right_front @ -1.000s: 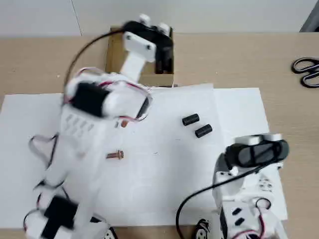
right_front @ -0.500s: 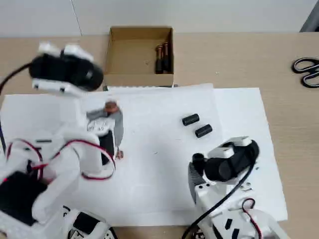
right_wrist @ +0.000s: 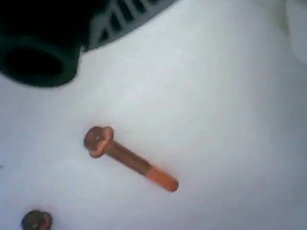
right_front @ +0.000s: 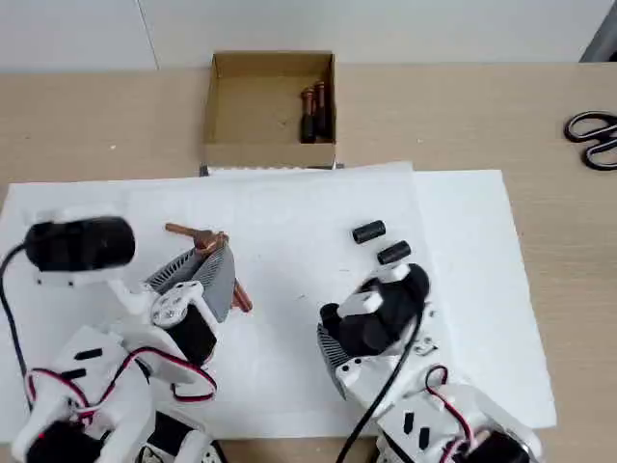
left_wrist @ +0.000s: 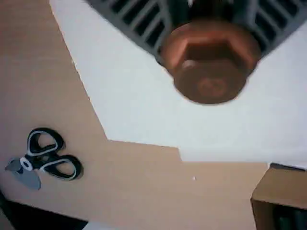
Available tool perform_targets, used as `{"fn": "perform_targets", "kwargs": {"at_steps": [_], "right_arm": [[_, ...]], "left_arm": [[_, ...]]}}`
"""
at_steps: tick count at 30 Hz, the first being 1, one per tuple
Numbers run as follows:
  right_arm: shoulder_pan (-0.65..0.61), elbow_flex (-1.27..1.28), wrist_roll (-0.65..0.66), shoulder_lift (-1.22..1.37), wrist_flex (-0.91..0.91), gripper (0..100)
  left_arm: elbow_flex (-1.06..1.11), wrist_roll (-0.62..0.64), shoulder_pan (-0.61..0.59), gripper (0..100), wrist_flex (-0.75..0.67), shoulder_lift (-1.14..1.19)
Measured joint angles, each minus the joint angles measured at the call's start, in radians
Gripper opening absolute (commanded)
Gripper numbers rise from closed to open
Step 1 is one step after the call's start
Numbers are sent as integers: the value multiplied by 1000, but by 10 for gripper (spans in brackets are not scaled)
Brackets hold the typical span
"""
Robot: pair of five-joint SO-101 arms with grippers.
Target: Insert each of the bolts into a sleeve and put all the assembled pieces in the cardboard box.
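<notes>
Left pincer (right_front: 212, 249) clamps a bolt (left_wrist: 210, 62); right pincer (right_front: 330, 347) state unclear. Line bolt squarely with sleeve (right_front: 368, 231) nearest cardboard box (right_front: 217, 106).

No legible text or markings.

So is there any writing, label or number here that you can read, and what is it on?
No text can be read.
The box, scissors and paper: no print shows.
Small dark marks on an arm's casing: too small to read.
</notes>
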Motion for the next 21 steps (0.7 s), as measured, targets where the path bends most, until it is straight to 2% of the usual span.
{"fn": "perform_targets", "kwargs": {"at_steps": [5,9,14,21], "right_arm": [[-12,104,34,9,-71,3],[-12,117,40,6,-92,3],[-97,121,40,-9,-92,3],[-157,157,106,-3,-95,3]], "left_arm": [[124,0,2,5,-54,-91],[189,0,64,5,-74,-143],[259,3,173,5,-100,-215],[362,3,195,5,-206,-334]]}}
